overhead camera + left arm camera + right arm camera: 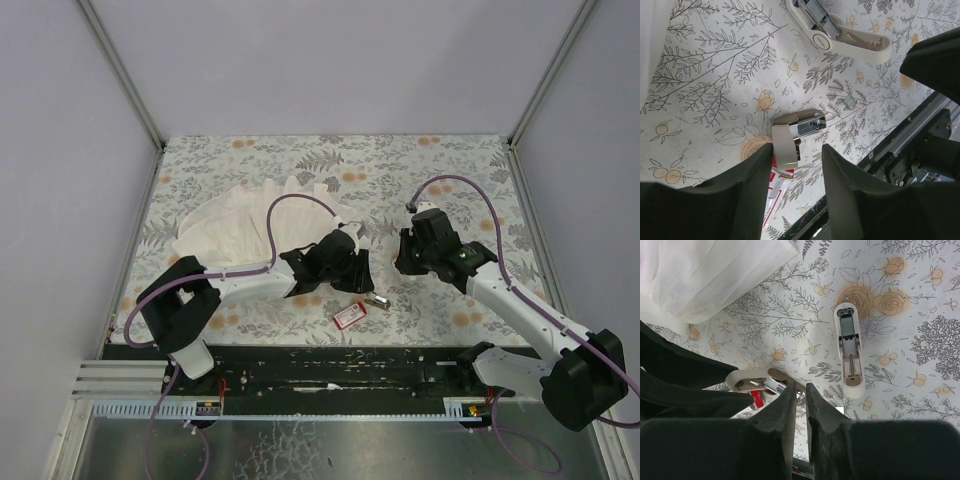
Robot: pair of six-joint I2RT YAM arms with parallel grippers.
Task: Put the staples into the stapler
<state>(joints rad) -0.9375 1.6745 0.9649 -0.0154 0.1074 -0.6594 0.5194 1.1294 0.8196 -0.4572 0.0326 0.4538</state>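
Observation:
The red staple box lies on the floral tablecloth near the front edge. The small stapler, beige with a metal inside, lies hinged open beside the box. A tiny silvery bit like a short staple strip lies beside it. My left gripper hovers open around the stapler's beige end. My right gripper is shut and empty, its tips behind and to the right of the stapler's metal end. A second beige piece with an open metal channel lies farther back.
A big white pleated cloth covers the back left of the table. The black rail with the arm bases runs along the front edge. Grey walls enclose the table on three sides.

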